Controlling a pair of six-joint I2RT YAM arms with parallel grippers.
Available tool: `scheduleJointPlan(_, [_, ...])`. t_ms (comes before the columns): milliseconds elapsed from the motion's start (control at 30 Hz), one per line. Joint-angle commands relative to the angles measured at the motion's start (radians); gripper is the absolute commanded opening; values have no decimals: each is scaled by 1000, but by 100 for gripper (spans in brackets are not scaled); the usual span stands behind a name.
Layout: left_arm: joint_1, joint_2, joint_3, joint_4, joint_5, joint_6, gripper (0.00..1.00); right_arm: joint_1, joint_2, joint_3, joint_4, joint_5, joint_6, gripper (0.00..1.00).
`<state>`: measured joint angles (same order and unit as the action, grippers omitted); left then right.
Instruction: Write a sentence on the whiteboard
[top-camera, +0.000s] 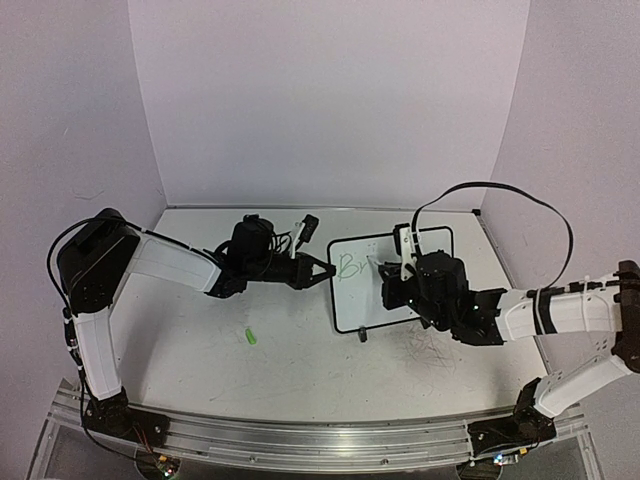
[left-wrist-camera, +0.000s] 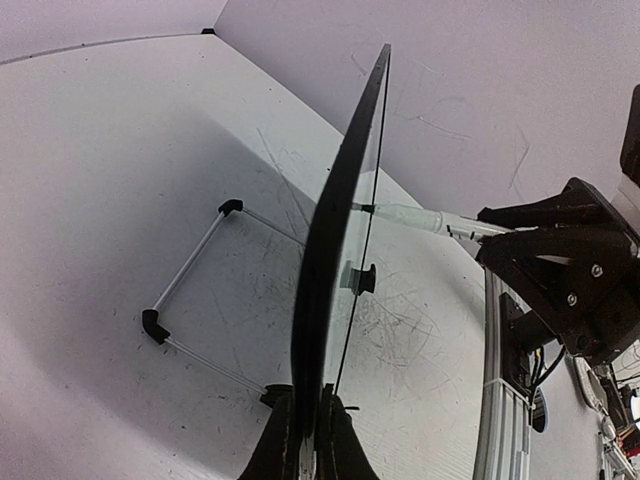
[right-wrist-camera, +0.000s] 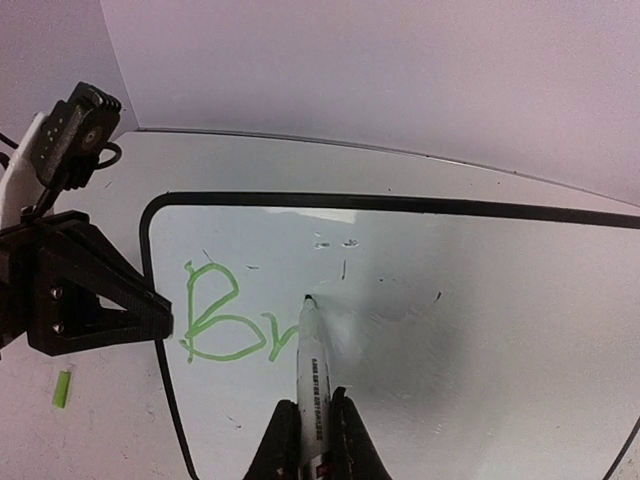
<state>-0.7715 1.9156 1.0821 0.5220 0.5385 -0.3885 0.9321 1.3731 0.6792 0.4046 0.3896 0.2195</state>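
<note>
Two green letters, "Br", are all there is of the sentence (right-wrist-camera: 235, 320) on the whiteboard (right-wrist-camera: 480, 300), propped on the worktop (top-camera: 200, 350). The right claw (right-wrist-camera: 313, 405) pinches the marker (right-wrist-camera: 312, 365), its tip touching the whiteboard just right of them. The left claw (left-wrist-camera: 308, 395) clamps the whiteboard's left frame edge. Thin, light and stiff, the whiteboard looks prone to skid under pen pressure; the frame is the sensible hold.

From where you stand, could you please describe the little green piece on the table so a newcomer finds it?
On the white tabletop, find the small black-framed whiteboard. Left of it, a short green piece lies alone on the table. Unlike the green writing, it is off the board.
</note>
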Motion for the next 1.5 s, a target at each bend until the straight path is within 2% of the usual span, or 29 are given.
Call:
scheduleJointPlan(0, [3,-44,-10,-25,-18,20,0,0,19,46,-18,72,16,0])
scheduleJointPlan(300, [3,-42,-9,-25,-20,20,0,1,-11,34,-62,85,39,0])
scheduleJointPlan(533, [3,-41,-4,-25,-18,16,0,2,-74,6,-28,0,17,0])
scheduleJointPlan(1467, [3,-38,4,-25,-13,18,0,2,8,23,-45,41,37,0])
